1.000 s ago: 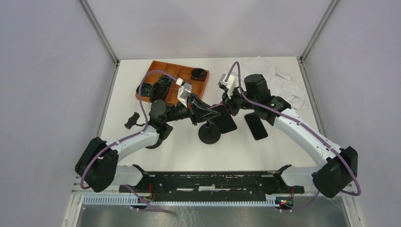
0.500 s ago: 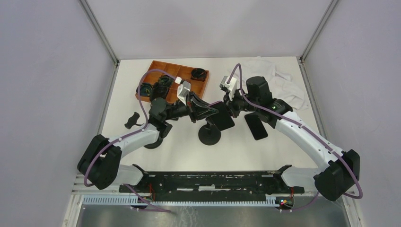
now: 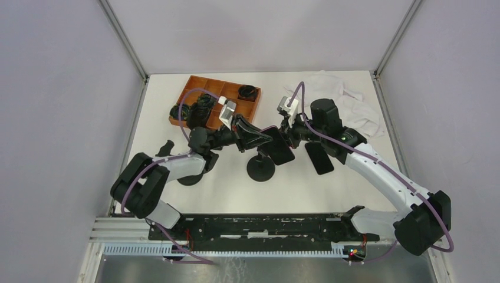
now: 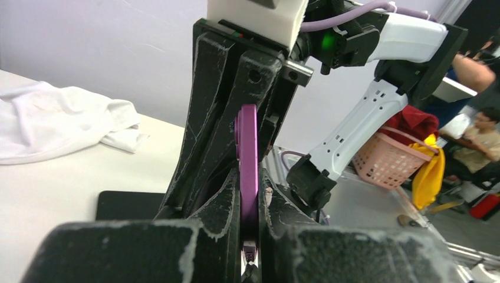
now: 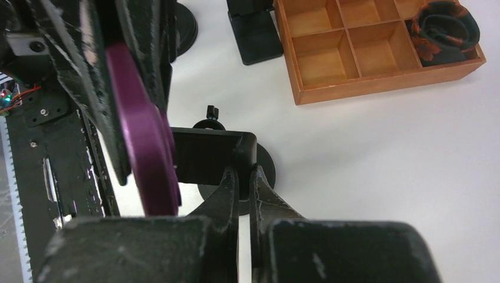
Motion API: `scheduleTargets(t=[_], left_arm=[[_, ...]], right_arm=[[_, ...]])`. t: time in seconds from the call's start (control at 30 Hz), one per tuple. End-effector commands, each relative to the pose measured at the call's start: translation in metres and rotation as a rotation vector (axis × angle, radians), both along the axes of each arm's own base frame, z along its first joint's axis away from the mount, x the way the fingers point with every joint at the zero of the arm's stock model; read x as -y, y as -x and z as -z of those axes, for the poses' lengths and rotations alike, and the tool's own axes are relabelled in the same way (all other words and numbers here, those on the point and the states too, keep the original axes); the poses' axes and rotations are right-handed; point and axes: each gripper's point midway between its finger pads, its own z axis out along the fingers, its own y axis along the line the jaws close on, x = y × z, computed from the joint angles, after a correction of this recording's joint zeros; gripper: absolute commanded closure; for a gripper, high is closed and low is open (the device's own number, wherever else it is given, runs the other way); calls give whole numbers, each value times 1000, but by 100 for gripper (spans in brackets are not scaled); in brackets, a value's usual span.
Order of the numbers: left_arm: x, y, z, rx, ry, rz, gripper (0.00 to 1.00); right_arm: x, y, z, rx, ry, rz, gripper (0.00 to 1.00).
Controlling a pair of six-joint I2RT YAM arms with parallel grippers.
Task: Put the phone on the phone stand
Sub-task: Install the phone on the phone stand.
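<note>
Left claw: the left gripper is seen near the middle of the top view, clamped on the thin purple-backed phone, which is pinched edge-on between its fingers.
Phone: it is held above the white table, tilted, with its dark face turned up, just up and right of the stand's base in the top view. Whether it touches the stand's plate cannot be told.
Phone stand: the black phone stand with a round base is stood on the table just below centre. Its flat black plate is seen beyond the right fingertips in the right wrist view.
Right claw: the right gripper is pressed closed with nothing seen between its fingers. It is placed just right of the phone's upper end.
Slab: a flat black rectangular slab is laid on the table right of centre.
Tray: an orange-brown compartment tray is seen at the table's upper left, with dark round items in some compartments.
Cloth: a crumpled white cloth is bunched at the upper right.
</note>
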Motion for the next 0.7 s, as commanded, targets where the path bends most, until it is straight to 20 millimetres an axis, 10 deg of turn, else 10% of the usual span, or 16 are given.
scheduleTargets(t=[0.0, 0.67], left_arm=[[-8, 3, -37, 75, 169, 29, 98], [-19, 20, -77, 236, 240, 48, 98]], right_arm=[[-11, 14, -27, 24, -97, -68, 100], [-13, 22, -25, -3, -135, -97, 100]])
